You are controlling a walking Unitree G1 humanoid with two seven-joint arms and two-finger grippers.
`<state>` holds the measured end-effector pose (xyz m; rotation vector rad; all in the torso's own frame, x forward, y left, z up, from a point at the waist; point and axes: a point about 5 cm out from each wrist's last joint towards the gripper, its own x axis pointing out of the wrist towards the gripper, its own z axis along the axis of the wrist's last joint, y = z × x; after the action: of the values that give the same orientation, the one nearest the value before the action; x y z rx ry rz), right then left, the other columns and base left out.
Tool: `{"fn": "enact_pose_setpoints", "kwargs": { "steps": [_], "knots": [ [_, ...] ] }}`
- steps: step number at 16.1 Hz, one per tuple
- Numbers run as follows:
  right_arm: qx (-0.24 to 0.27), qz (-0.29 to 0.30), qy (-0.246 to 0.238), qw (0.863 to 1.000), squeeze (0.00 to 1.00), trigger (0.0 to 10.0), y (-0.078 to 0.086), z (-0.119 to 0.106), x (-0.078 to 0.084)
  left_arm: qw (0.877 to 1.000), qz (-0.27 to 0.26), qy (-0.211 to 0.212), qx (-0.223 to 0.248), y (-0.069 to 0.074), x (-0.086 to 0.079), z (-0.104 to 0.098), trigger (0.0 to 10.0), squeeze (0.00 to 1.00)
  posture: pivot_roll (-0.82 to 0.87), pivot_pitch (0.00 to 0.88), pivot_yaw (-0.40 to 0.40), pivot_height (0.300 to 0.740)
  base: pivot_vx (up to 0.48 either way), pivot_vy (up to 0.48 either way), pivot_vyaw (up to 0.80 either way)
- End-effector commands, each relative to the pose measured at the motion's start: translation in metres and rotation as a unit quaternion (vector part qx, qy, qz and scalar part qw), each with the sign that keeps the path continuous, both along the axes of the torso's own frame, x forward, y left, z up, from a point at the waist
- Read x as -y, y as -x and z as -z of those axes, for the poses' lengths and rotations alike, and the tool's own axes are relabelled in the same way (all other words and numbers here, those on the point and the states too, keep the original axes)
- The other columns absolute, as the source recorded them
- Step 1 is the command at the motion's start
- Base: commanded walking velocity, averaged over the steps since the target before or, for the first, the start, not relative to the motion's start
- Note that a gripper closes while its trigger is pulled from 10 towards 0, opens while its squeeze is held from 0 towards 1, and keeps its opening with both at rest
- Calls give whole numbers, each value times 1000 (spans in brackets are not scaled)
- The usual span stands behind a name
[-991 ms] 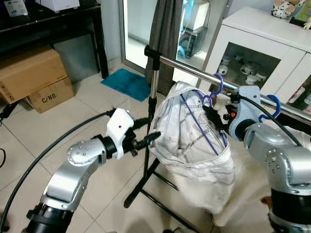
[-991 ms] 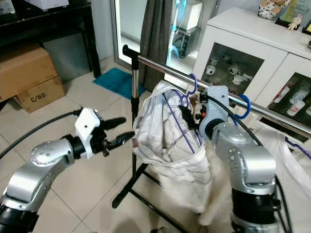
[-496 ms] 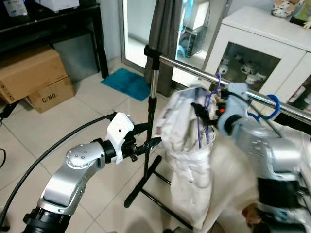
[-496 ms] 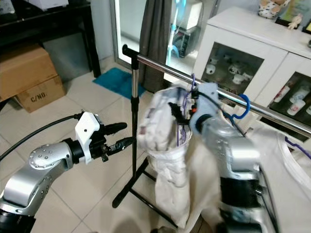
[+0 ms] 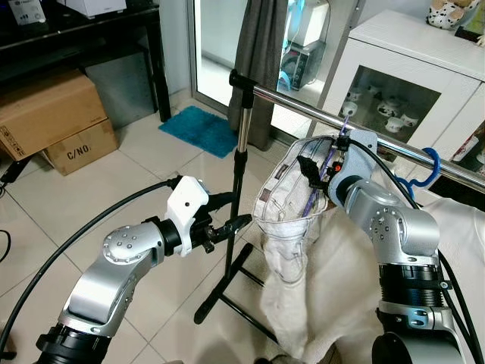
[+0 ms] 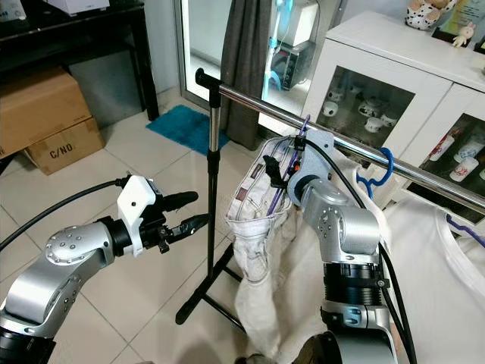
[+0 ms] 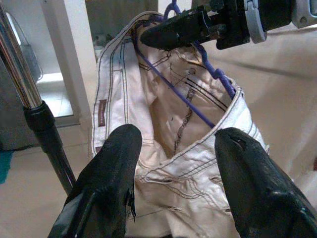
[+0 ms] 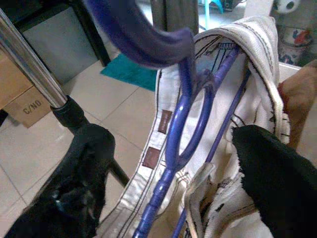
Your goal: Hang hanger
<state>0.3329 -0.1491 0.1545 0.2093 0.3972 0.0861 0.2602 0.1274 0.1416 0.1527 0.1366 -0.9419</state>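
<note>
Hanger (image 8: 181,129), purple and carrying pale trousers (image 5: 292,220), is hanging at the rail (image 5: 318,108), at 1 o'clock. Right hand (image 5: 312,171) is sitting spread around it, apparently releasing; next, withdrawing cleanly. Left hand (image 5: 231,212) is hovering spread at 9 o'clock.

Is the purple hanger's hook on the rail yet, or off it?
Cannot tell for sure. The purple hanger has its hook right at the rail, above the white trousers, beside the right gripper; no view shows it seated.

A chrome rail (image 5: 303,105) on a black stand (image 5: 232,227) carries a purple hanger (image 8: 183,124) with white trousers (image 5: 292,205).
</note>
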Motion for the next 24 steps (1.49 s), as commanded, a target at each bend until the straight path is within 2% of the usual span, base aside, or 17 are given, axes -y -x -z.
{"fn": "enact_pose_setpoints", "kwargs": {
  "steps": [1, 7, 15, 16, 17, 22, 23, 24],
  "knots": [
    [5, 22, 11, 1000, 0, 0, -3, -2, 9, 1000, 12, -1, 3, 2, 5, -1, 10000, 0, -28, 5, -87, 740, 0, 0, 0],
    [27, 48, 33, 998, 0, 0, -8, -4, 14, 1000, 13, -4, 3, 3, 6, 0, 10000, 0, -26, 5, -91, 740, 0, 0, 0],
    [54, 32, 92, 994, 0, 0, -10, -13, 16, 1000, 15, -9, 1, 2, 7, 2, 10000, 0, -29, 0, -96, 740, 0, 0, 0],
    [54, 24, 102, 993, 0, 431, -9, -11, 16, 1000, 16, -10, 0, 3, 7, 2, 10000, 0, -31, 0, -93, 740, 0, 0, 0],
    [54, 21, 104, 993, 0, 0, -9, -11, 16, 1000, 17, -10, 0, 3, 8, 3, 10000, 0, -31, 0, -93, 740, 0, 0, 0],
    [41, 3, 112, 993, 0, 0, -4, -3, 13, 1000, 24, -13, -3, 4, 9, 4, 10000, 0, -36, 0, -89, 740, 0, 0, 0],
    [38, -4, 117, 992, 0, 706, -4, -2, 13, 1000, 25, -13, -3, 4, 9, 4, 10000, 0, -36, 0, -89, 740, 0, 0, 0],
    [38, -6, 118, 992, 0, 2078, -3, -2, 13, 1000, 25, -13, -3, 4, 9, 4, 10000, 0, -36, 0, -89, 740, 0, 0, 0]
  ]
}}
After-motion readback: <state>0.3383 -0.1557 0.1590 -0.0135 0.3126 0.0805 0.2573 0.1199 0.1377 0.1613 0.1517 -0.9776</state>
